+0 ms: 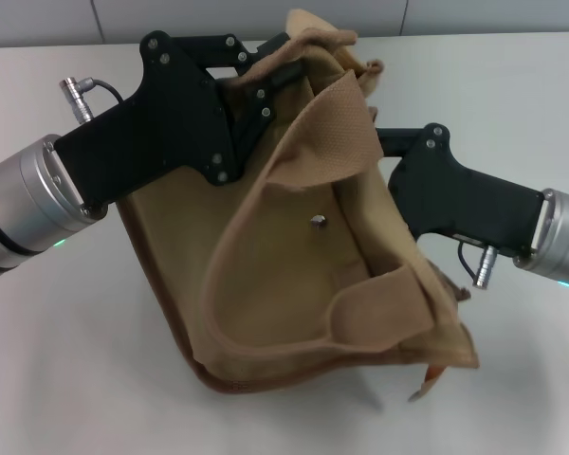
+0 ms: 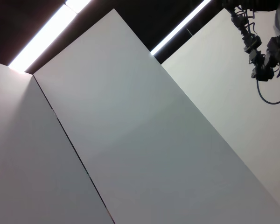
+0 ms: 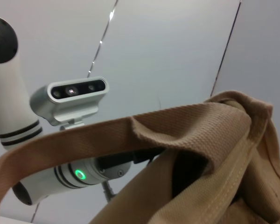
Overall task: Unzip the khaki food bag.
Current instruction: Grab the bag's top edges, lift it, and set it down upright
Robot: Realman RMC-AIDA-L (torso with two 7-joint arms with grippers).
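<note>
The khaki food bag [image 1: 294, 284] hangs tilted from my left gripper above the white table [image 1: 66, 360], its front pocket with the silver snap [image 1: 318, 222] facing me. One handle [image 1: 332, 133] loops over the front, its two wide ends lying above and below the snap. My left gripper [image 1: 270, 76] reaches into the crumpled top edge at the bag's far side, its tips buried in fabric. My right gripper [image 1: 384, 142] comes in from the right and ends behind the handle's upper end. The zipper and its pull are hidden. The right wrist view shows the bag [image 3: 200, 186] and a handle [image 3: 107, 133] close up.
The bag's brown-piped edge hangs above the table. The right wrist view shows the left wrist camera [image 3: 74, 95] and the left arm's ring with a green light [image 3: 79, 175] behind the handle. The left wrist view shows wall panels [image 2: 144, 140], ceiling lights and a dark robot arm with a blue cable.
</note>
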